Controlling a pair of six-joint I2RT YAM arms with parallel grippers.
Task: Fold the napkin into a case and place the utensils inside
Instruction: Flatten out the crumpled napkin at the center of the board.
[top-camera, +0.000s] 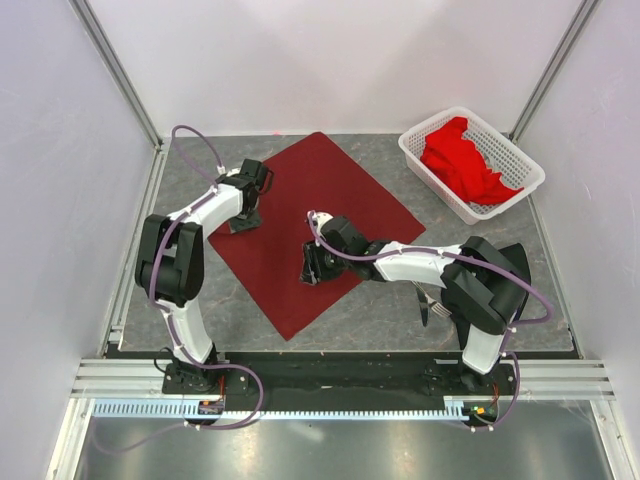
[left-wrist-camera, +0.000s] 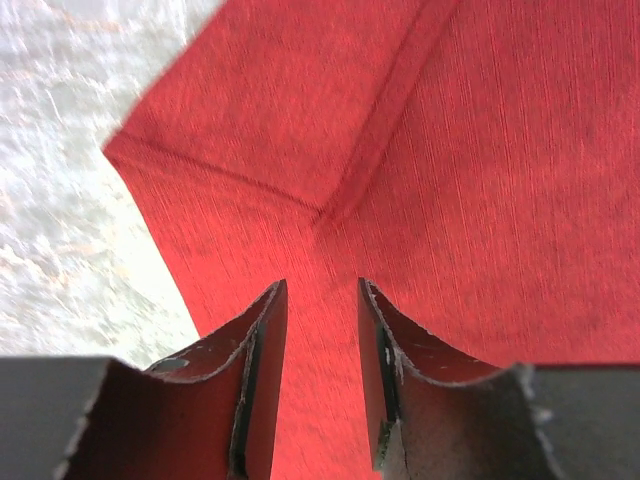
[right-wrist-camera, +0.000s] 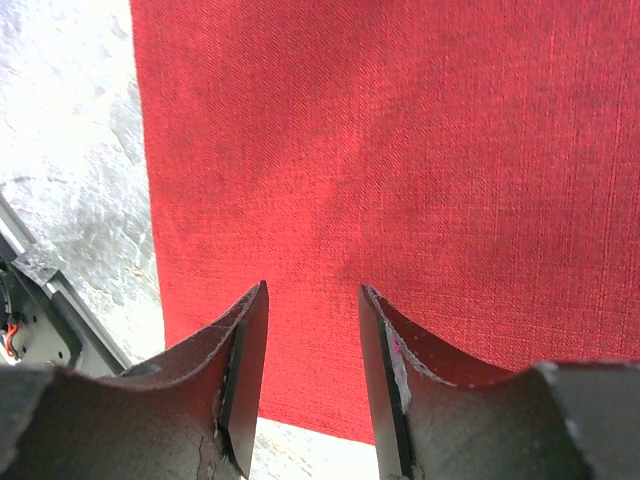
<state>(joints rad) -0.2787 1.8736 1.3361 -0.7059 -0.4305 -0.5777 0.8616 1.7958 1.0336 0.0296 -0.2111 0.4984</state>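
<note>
Napkin (top-camera: 310, 190) spread flat, arms over it.
Left gripper (left-wrist-camera: 322, 292) at a corner, right gripper (right-wrist-camera: 313, 292) over the napkin's near part; jaws parted, pinching nothing.

The top view is bright and evenly lit from above, with soft shadows on the napkin (top-camera: 300, 200). In both wrist views the table (left-wrist-camera: 60, 200) glares white at 9 o'clock; fingers (left-wrist-camera: 255, 380) look soft.

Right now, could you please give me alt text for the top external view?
A dark red napkin lies spread flat, diamond-wise, on a grey table, with the left hand over its left edge and the right hand over its near-right part. A white basket holding red cloth sits far right.
</note>
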